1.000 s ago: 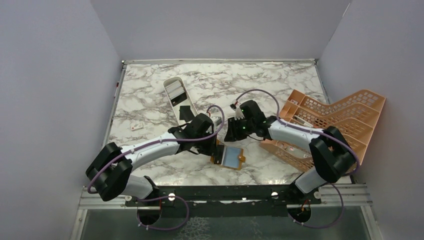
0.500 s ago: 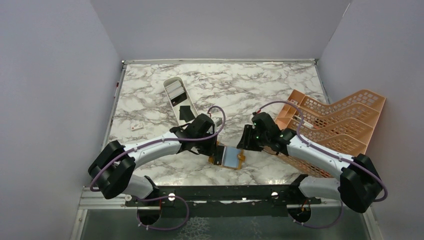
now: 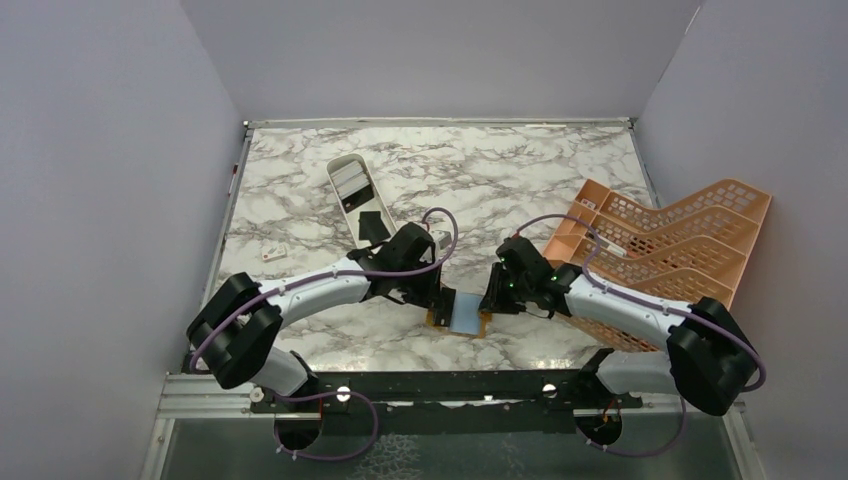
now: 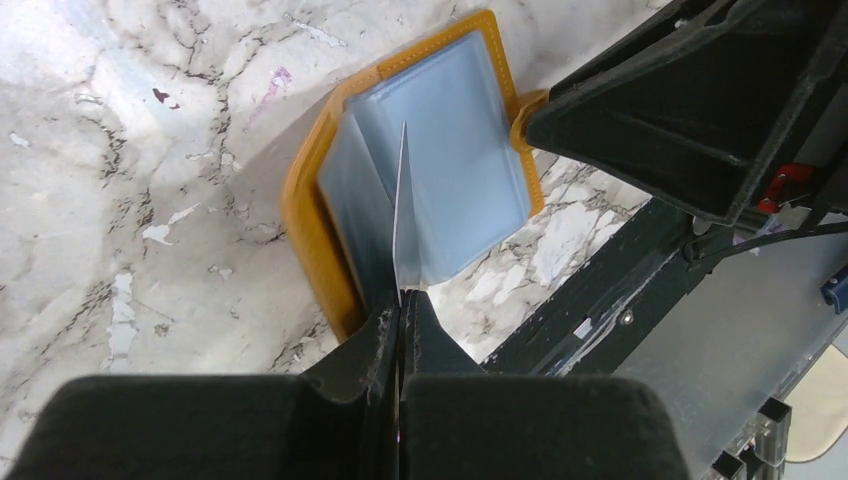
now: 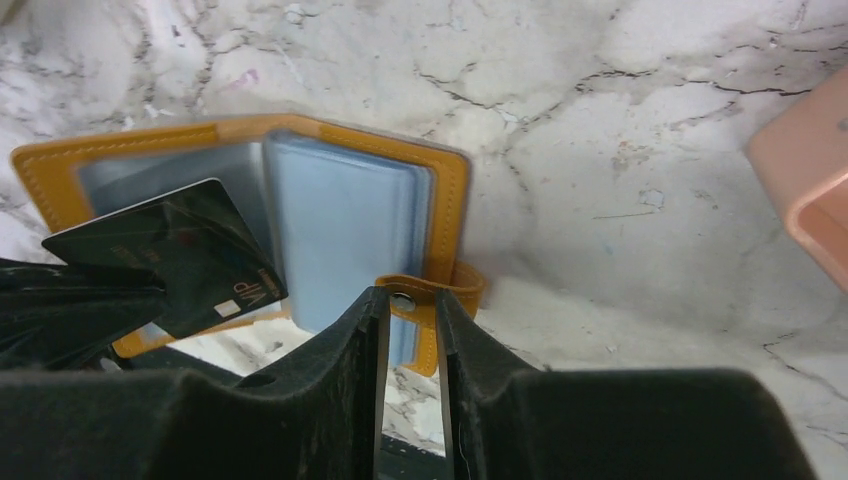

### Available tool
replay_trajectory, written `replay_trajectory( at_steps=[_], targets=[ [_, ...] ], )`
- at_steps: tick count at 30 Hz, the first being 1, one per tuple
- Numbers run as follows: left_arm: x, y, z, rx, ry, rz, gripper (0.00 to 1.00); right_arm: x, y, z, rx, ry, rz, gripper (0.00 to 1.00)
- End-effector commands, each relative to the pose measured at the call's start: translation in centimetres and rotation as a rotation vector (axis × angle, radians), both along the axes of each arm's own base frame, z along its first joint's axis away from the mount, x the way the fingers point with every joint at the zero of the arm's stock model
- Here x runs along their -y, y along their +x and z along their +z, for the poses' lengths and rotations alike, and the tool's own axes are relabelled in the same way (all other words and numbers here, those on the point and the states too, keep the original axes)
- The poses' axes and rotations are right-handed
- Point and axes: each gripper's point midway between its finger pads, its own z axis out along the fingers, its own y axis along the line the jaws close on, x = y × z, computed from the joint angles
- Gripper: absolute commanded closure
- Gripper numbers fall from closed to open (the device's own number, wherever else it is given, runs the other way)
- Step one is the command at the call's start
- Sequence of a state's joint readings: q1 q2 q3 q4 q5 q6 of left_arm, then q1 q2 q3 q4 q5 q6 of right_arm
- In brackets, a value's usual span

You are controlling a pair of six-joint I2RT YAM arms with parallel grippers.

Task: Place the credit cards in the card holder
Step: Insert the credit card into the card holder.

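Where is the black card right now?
In the right wrist view, the black card sits at the left, pinched by the left hand and poking over the left half of the open orange card holder.

Card holder (image 3: 462, 312) lying open on the tabletop (image 3: 560, 170) at 6 o'clock, one credit card (image 5: 180, 255) on edge over its 9 o'clock panel, tray (image 3: 334, 178) at 11 o'clock with more cards (image 3: 372, 226) in it, rack (image 3: 690, 240) at 3 o'clock.

We bring our right gripper (image 5: 410, 298) down to the strap edge of the card holder (image 5: 455, 190), and our left gripper (image 4: 400, 300) edges its black card (image 5: 180, 255) slightly rightward.
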State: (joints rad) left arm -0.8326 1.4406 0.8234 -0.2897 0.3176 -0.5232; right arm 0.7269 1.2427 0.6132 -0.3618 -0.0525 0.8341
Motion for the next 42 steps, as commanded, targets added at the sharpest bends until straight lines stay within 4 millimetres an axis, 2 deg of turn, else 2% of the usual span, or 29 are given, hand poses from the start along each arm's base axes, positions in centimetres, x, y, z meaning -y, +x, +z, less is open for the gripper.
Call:
replay_trajectory(
  at_steps=[1, 14, 27, 42],
  targets=[
    [1.1, 0.0, 0.0, -0.019, -0.034, -0.026, 1.0, 0.9, 0.5, -1.3, 0.034, -0.068, 0.009, 0.72],
    [0.1, -0.3, -1.3, -0.08, -0.041, 0.046, 1.0, 1.9, 0.1, -2.7, 0.039, -0.109, 0.02, 0.73],
    [0.6, 0.6, 0.6, -0.13, -0.201, 0.176, 1.0, 1.8, -0.9, -3.4, 0.034, -0.067, 0.038, 0.73],
    [0.3, 0.9, 1.6, -0.116, -0.203, 0.203, 1.0, 1.9, -1.3, -3.7, 0.035, -0.051, 0.05, 0.73]
  ],
)
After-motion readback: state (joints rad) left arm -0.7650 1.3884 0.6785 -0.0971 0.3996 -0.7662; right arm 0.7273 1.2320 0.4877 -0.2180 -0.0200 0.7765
